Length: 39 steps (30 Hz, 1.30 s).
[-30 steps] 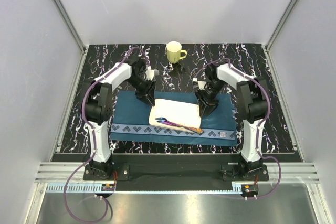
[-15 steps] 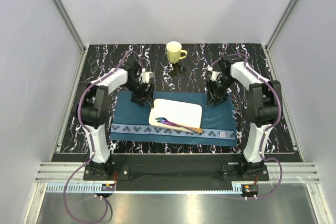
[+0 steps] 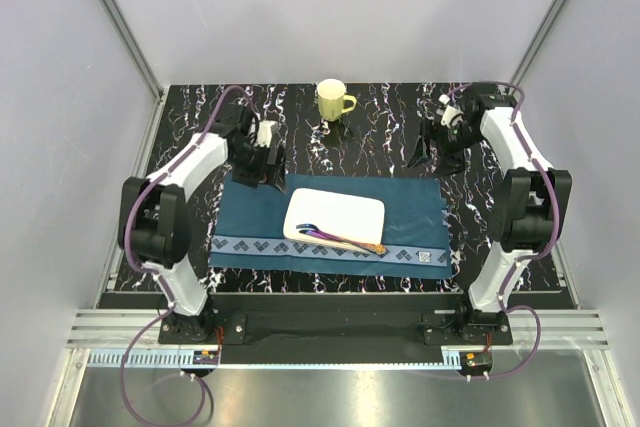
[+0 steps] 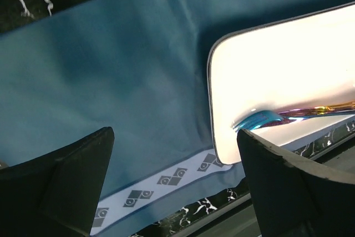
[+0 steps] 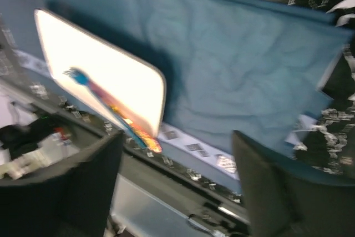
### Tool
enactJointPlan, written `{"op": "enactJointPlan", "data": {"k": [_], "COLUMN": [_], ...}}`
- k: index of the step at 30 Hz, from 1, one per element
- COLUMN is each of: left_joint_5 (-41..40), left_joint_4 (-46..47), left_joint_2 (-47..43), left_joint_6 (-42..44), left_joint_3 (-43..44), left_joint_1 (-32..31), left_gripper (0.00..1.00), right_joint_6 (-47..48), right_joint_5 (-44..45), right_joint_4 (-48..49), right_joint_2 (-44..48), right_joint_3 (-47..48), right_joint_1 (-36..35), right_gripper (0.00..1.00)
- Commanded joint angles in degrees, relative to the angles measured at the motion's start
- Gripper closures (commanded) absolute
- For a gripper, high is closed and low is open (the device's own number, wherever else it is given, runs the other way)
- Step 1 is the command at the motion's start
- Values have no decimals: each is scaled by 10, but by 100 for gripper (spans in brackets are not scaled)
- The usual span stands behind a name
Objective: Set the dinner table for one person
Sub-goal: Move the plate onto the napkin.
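On the black marbled dinner table (image 3: 190,247) lies a dark blue placemat (image 3: 256,217) with a patterned front border. A cream rectangular plate (image 3: 345,209) rests on its middle, and two iridescent pieces of cutlery (image 3: 340,238) lie along the plate's front edge. The plate (image 4: 283,76) and cutlery (image 4: 288,116) show in the left wrist view, and the plate (image 5: 100,76) and cutlery (image 5: 111,109) in the right wrist view. A yellow mug (image 3: 332,100) stands at the back. My left gripper (image 3: 262,169) hangs open over the mat's back left edge. My right gripper (image 3: 425,150) is open, behind the mat's back right corner. Both hold nothing.
White walls with metal frame posts (image 3: 120,27) close in the table on three sides. A metal rail (image 3: 320,332) carries the arm bases at the near edge. The placemat (image 4: 111,70) fills most of the left wrist view and the placemat (image 5: 238,81) much of the blurred right one.
Both grippers have let go of the plate's ends and opened wide. The left arm has drawn back and left, the right arm back and right, away from the plate.
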<state>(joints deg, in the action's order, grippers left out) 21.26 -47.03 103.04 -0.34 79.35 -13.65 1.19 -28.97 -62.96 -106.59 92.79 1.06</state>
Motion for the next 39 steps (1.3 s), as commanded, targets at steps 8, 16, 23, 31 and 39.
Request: {"op": "enactJointPlan", "data": {"k": [8,16,23,31,39], "left_joint_5": [-78,-49,-29,40,55], "left_joint_4": [101,117,146,193,169], "left_joint_2": [-137,-148,-174,-111,-63], "left_joint_6": [-41,-10,20,10,63], "left_joint_3": [-102,-89,-143,-181,-155], "left_joint_1": [-47,-39,-38,-30,-27], "left_gripper": [1,1,1,1,1], "right_joint_6": [5,-8,-94,-67,-96], "right_joint_5": [-109,-159,-176,-180,-153], "right_joint_4": [-6,63,248,282,287], "right_joint_2": [41,98,180,123,123], "right_joint_3": [29,-106,-284,-315,-323], "right_joint_1": [-30,-30,-25,-25,-26], "right_gripper": [0,0,3,8,9]}}
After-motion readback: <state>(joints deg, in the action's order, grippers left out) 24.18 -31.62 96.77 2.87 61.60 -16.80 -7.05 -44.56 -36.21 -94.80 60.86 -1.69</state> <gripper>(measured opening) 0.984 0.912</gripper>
